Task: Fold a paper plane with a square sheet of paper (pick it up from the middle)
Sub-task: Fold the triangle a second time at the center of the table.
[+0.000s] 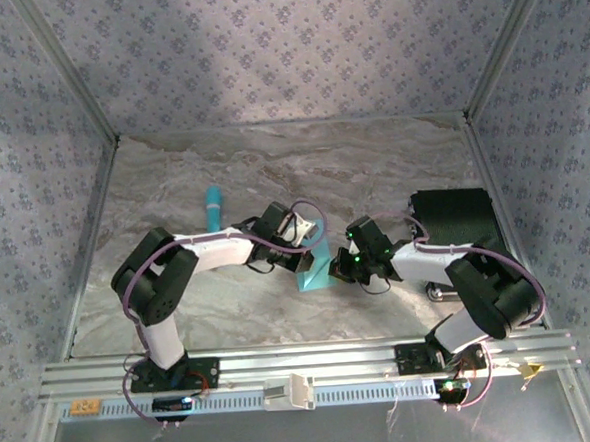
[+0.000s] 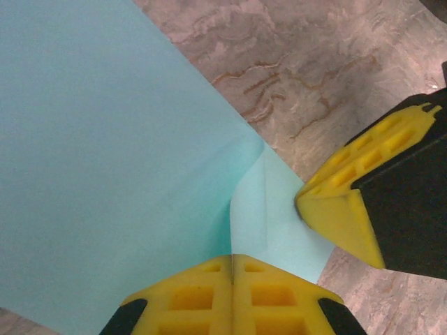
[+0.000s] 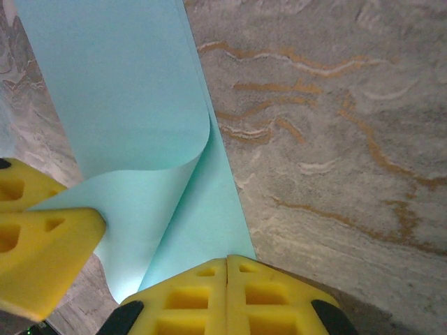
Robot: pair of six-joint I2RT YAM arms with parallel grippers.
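At mid-counter (image 1: 372, 166), between the two arms, the paper (image 1: 316, 272) lay on the marbled top, a cyan sheet partly folded.

The left tool (image 1: 309, 252) had its yellow fingers (image 2: 202, 296) pressed flat together, with an edge of the paper nipped in the seam between them. From the left wrist, a broad pane spread away to the left, and a paler, narrower flap lay to the right. The tip of the right tool (image 1: 350, 265) touched that flap's outer edge.

From the right wrist, the right tool's fingers (image 3: 258, 293) were likewise closed tight on the near end of the sheet. One layer curled over a long strip that ran away from the camera, and the left tool's fingers sat on that layer's corner.

A turquoise stick (image 1: 214, 201) lay well apart, beyond the left arm. A black box (image 1: 455, 221) sat at the right wall, behind the right arm. What it held, if anything, could not be told.
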